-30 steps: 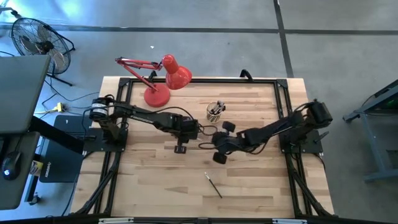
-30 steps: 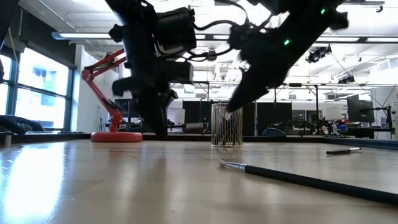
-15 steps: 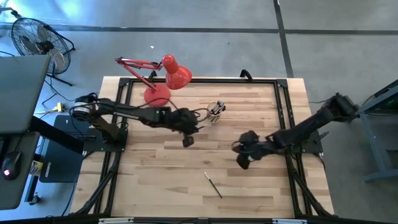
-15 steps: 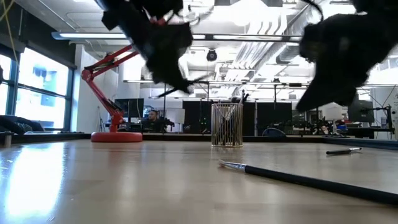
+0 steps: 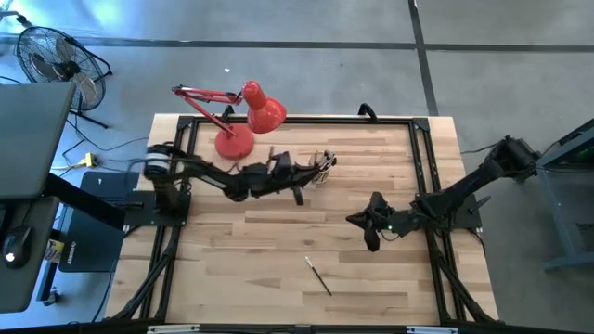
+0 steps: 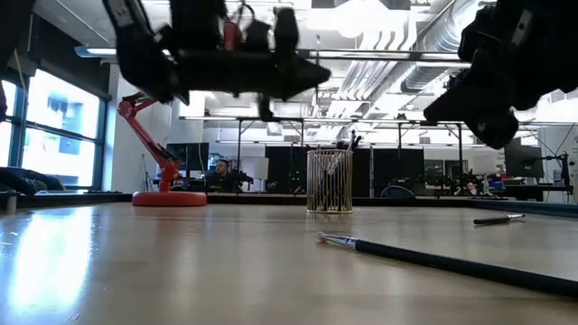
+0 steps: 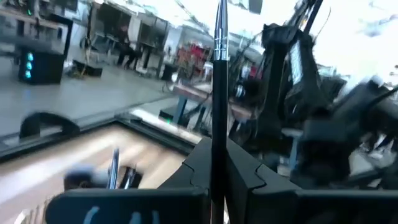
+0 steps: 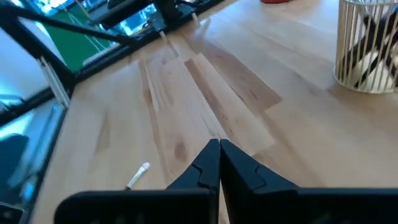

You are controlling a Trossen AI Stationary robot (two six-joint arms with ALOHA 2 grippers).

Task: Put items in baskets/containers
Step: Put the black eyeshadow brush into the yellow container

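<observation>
Two pincers: both up off the pale wood-plank table (image 5: 278, 269), a dark frame running along its edges.
Left pincer (image 7: 214, 155): clenched on one thin dark brush (image 7: 219, 74), the straight shaft standing up between the fingers; in the high view this pincer (image 5: 299, 181) hangs just beside the cup.
Cup (image 5: 322, 167): small gold wire holder near the table's middle toward the far edge, ribbed and see-through in the low view (image 6: 330, 181), dark sticks bunched upright inside.
Right pincer (image 8: 219, 163): fingers pressed together, nothing between them; it hangs over bare planks right of centre (image 5: 371, 225).
Loose brush (image 5: 318, 276): slim dark stick lying flat near the front edge, well apart from both arms; its tufted tip shows in the low view (image 6: 433, 256).
Red lamp (image 5: 237, 121): round base at the far left, glossy shade beside it.
Open room: bare wood between cup and loose brush.
</observation>
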